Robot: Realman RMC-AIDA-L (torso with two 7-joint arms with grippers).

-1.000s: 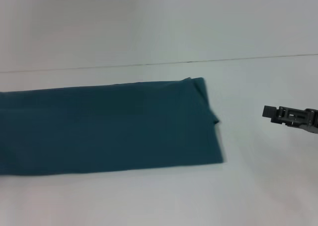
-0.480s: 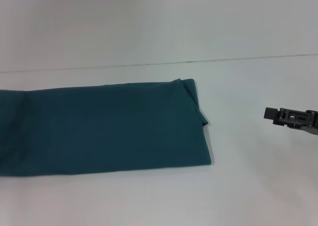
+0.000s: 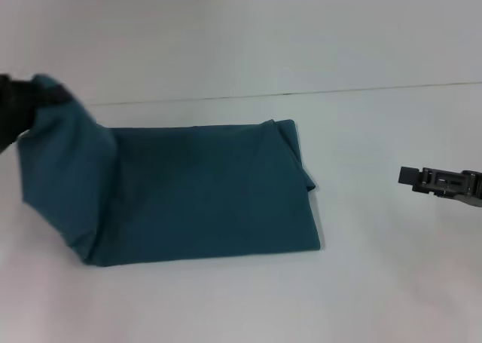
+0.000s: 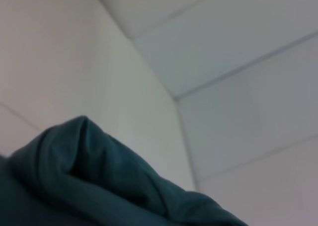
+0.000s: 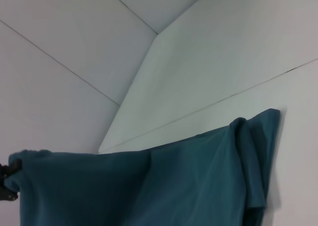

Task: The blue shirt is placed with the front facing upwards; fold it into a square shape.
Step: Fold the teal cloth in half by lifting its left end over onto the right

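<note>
The blue shirt [image 3: 211,196] lies on the white table as a long folded band, plain teal side up, with no lettering showing. Its left end is lifted off the table and hangs in a drape from my left gripper [image 3: 34,98], which is shut on the cloth at the far left. In the left wrist view a bunched fold of the shirt [image 4: 94,181] fills the near corner. The right wrist view shows the shirt [image 5: 189,181] and the left gripper [image 5: 7,184] at its raised end. My right gripper [image 3: 410,177] hovers apart, right of the shirt's folded right end.
The white table [image 3: 226,305] runs under everything, with a thin seam line [image 3: 339,90] across it behind the shirt. A small sleeve fold [image 3: 305,173] sticks out at the shirt's right edge.
My left gripper has come into view holding the shirt's left end, lifted it and carried it rightward, so the band looks shorter. The right gripper has hardly moved.
</note>
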